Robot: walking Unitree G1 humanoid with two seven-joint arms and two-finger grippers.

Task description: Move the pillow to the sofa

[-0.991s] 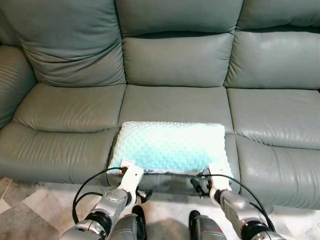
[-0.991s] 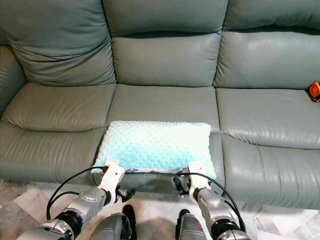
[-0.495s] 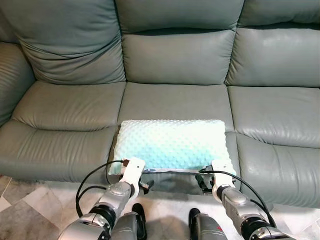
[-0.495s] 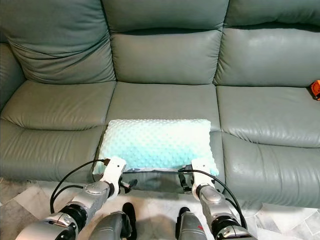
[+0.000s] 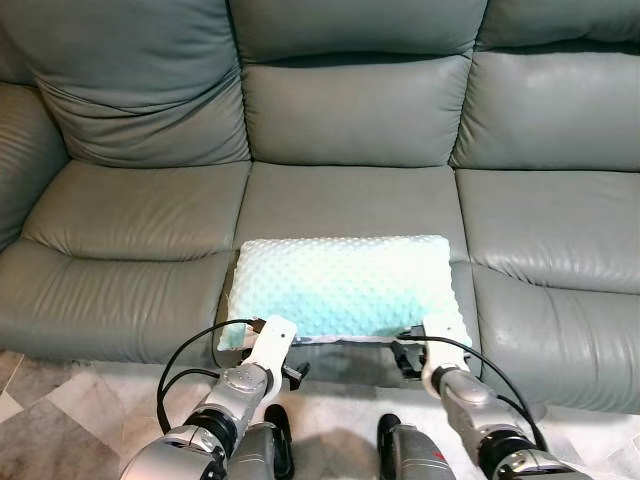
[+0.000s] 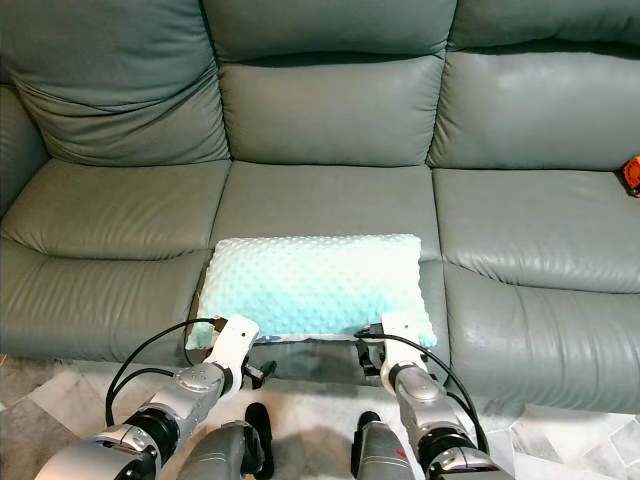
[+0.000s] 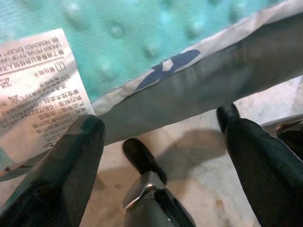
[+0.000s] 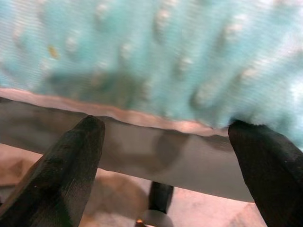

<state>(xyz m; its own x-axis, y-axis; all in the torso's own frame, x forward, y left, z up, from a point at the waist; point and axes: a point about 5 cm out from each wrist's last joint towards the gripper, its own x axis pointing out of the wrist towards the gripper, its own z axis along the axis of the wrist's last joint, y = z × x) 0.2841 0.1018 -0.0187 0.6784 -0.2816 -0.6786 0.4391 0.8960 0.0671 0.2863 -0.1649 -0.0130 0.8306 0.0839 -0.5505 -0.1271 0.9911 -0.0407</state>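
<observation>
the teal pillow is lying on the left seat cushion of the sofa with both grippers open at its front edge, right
Not quite. The teal pillow lies on the middle seat cushion of the sofa, not the left one, as the left eye view shows. The left gripper and right gripper are indeed open at its front edge.

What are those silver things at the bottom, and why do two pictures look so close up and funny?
Those are a walking robot's two arms. The two wide pictures come from cameras in its head, looking down at a grey-green sofa. A bumpy turquoise pillow lies on the middle seat, at its front edge. The two close-up pictures come from small cameras on the wrists. Each looks along two black fingers. The left gripper and the right gripper are both open at the pillow's front edge, holding nothing. The white label is the pillow's care tag.
</observation>
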